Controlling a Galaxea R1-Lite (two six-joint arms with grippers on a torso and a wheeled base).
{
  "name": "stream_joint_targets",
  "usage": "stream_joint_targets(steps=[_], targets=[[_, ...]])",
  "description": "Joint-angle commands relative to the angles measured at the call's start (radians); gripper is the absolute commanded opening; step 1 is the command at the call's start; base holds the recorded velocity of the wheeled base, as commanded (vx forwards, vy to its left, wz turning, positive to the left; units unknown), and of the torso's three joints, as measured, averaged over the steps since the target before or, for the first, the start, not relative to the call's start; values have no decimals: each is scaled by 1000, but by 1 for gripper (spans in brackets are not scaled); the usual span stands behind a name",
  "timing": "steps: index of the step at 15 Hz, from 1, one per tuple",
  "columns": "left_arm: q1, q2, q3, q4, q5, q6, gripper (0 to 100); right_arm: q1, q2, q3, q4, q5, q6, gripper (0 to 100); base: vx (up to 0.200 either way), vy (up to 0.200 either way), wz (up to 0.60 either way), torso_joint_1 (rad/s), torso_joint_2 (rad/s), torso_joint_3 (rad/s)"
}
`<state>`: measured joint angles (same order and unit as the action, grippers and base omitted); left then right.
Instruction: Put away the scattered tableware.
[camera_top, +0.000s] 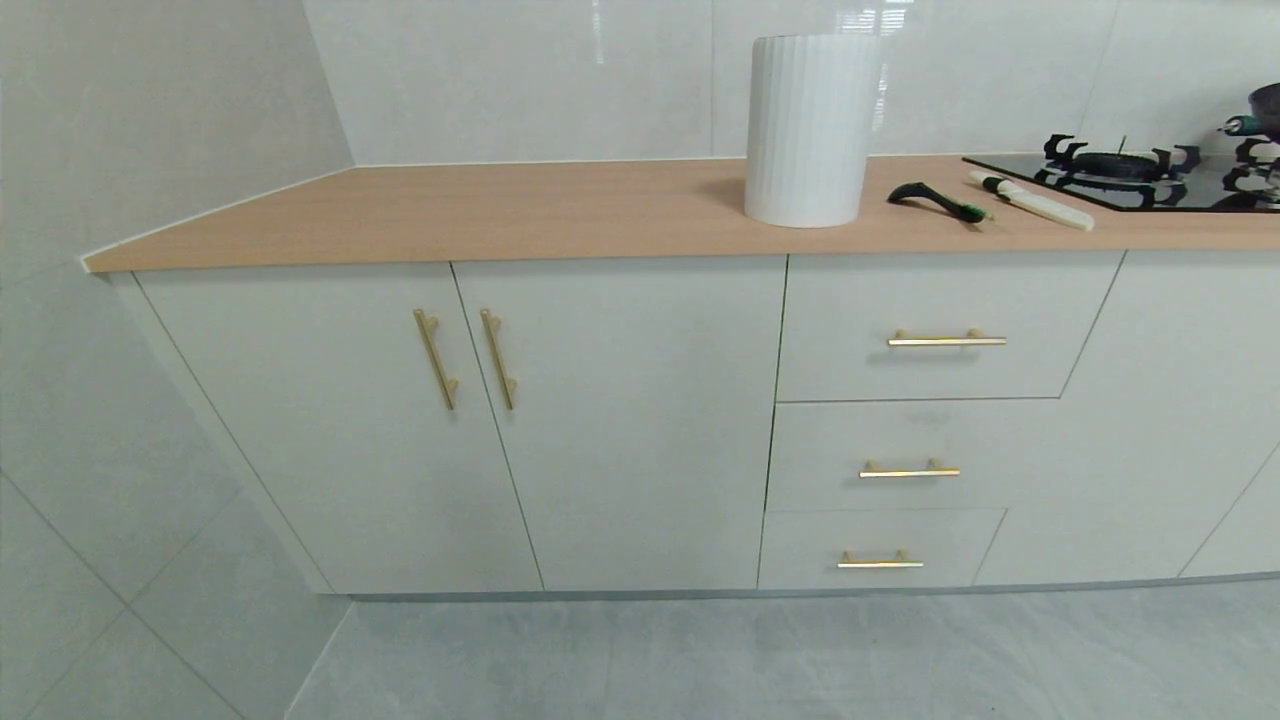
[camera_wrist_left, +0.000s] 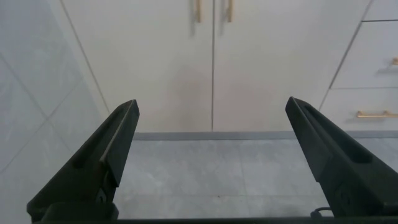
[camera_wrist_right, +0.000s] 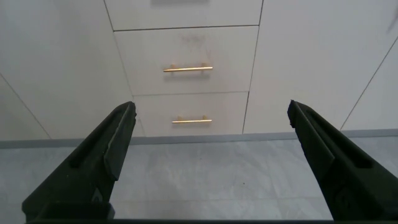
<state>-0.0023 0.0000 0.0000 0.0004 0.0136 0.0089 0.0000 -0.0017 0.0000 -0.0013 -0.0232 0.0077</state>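
On the wooden countertop (camera_top: 480, 210) lie a black-handled utensil with a green tip (camera_top: 938, 200) and a cream-coloured knife-like utensil (camera_top: 1030, 200), side by side to the right of a tall white ribbed holder (camera_top: 808, 128). My left gripper (camera_wrist_left: 211, 115) hangs low over the floor, open, with nothing between its fingers, facing the double cabinet doors (camera_wrist_left: 213, 62). My right gripper (camera_wrist_right: 211, 115) is open too, empty, low in front of the drawers (camera_wrist_right: 186, 62).
A black gas hob (camera_top: 1140, 175) sits at the counter's right end. Below are two cabinet doors with gold handles (camera_top: 465, 358) and three shut drawers (camera_top: 930, 340). A tiled wall bounds the left side; grey floor lies in front.
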Motion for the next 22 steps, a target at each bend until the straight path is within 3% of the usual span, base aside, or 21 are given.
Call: stream_joint_targets(steps=[1, 11, 21, 22], targets=[[1, 2, 0, 0, 0, 0, 100, 0, 2, 0, 0, 0, 0, 100, 0, 0, 0, 0, 0, 0], [1, 2, 0, 0, 0, -1, 100, 0, 2, 0, 0, 0, 0, 100, 180, 0, 0, 0, 2, 3], [1, 2, 0, 0, 0, -3, 100, 0, 2, -8, -3, 2, -25, 100, 0, 0, 0, 0, 0, 0], [1, 2, 0, 0, 0, -4, 100, 11, 78, -120, -8, 6, -12, 100, 0, 0, 0, 0, 0, 0]])
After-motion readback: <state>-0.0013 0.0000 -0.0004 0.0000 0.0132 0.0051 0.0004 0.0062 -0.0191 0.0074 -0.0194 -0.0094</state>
